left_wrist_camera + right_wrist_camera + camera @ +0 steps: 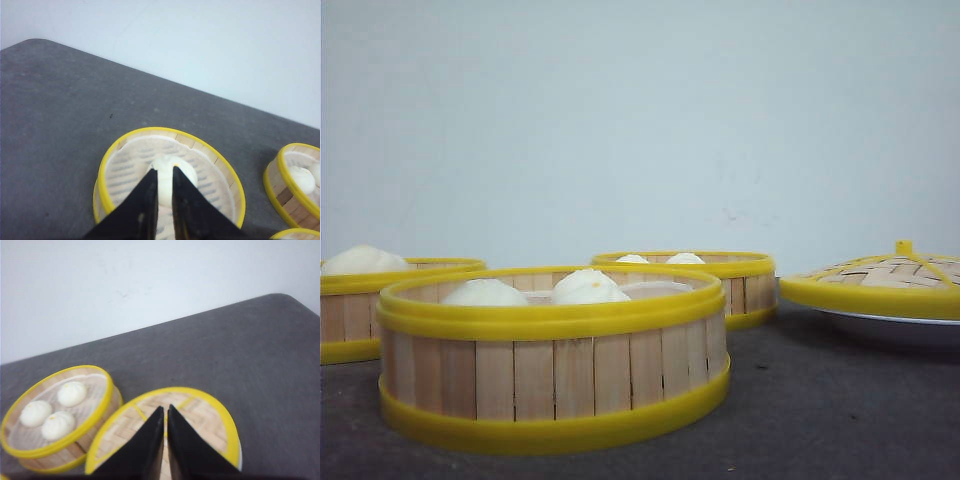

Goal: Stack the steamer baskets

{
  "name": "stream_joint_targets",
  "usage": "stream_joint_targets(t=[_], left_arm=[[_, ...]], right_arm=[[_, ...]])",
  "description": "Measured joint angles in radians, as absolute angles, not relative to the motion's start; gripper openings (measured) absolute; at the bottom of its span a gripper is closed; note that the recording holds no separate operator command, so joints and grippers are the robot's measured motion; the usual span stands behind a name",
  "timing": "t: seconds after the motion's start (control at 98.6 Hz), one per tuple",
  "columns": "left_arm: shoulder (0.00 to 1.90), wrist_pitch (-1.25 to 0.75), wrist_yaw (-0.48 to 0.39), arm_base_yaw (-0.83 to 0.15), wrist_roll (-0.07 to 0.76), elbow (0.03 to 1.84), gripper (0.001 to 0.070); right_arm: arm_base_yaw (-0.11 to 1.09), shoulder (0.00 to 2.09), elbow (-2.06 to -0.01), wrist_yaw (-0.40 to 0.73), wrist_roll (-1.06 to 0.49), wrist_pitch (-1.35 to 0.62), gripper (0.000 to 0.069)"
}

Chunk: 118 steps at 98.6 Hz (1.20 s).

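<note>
Stacking not yet begun: three baskets sit apart on the desk, near basket in front, left basket and far basket behind, all holding buns. Left pincer hovers over the left basket, narrow and empty; right pincer over the lid, nearly closed, empty. Judgement: open wide, grip a rim, lift level so the buns stay put.

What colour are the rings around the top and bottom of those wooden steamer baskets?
Bright yellow, clearest in the front view on the nearest steamer basket.
</note>
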<state>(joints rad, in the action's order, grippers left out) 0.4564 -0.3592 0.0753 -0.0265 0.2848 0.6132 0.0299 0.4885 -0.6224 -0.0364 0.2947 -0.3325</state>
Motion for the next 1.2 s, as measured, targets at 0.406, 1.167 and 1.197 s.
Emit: stream_joint_targets(t=[0.406, 1.167, 1.197], left_arm=[[0.669, -0.382, -0.005, -0.045, 0.254, 0.752, 0.0506], [0.646, -0.339, -0.210, -0.227, 0.258, 0.753, 0.0519], [0.645, -0.336, -0.212, -0.235, 0.263, 0.753, 0.0519]], right_arm=[[0.078, 0.851, -0.994, -0.204, 0.215, -0.551, 0.0570], [0.183, 1.701, -1.495, -0.357, 0.226, -0.527, 0.0534], [0.188, 1.734, -1.510, -0.356, 0.226, -0.528, 0.0533]])
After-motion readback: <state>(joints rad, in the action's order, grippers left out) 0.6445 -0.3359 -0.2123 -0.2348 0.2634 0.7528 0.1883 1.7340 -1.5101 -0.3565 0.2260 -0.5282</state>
